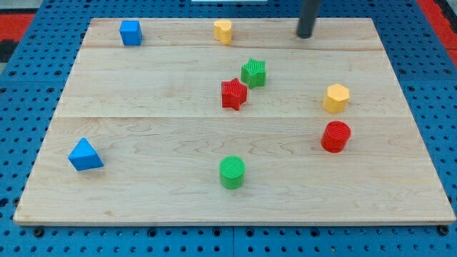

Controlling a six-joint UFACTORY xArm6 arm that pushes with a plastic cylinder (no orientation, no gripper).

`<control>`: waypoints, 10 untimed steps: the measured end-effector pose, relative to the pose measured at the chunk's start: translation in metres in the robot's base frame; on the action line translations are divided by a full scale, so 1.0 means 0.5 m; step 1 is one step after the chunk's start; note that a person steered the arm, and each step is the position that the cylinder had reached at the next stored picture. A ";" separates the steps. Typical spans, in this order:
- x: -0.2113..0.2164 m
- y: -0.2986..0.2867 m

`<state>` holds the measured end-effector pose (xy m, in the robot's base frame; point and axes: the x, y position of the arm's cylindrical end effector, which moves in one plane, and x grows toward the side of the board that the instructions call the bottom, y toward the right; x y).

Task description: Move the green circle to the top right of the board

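The green circle stands near the bottom middle of the wooden board. My tip is moving near the board's top edge, right of centre, far above and to the right of the green circle. Nothing touches the tip.
A green star and a red star sit close together at the centre. A yellow hexagon and a red circle are at the right. A yellow block and a blue cube are at the top, a blue triangle at the lower left.
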<state>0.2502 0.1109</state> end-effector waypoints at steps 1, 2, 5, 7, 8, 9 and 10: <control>0.000 -0.146; 0.068 -0.220; 0.496 -0.394; 0.640 -0.242; 0.582 -0.151; 0.589 -0.028; 0.619 -0.030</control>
<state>0.5599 0.0958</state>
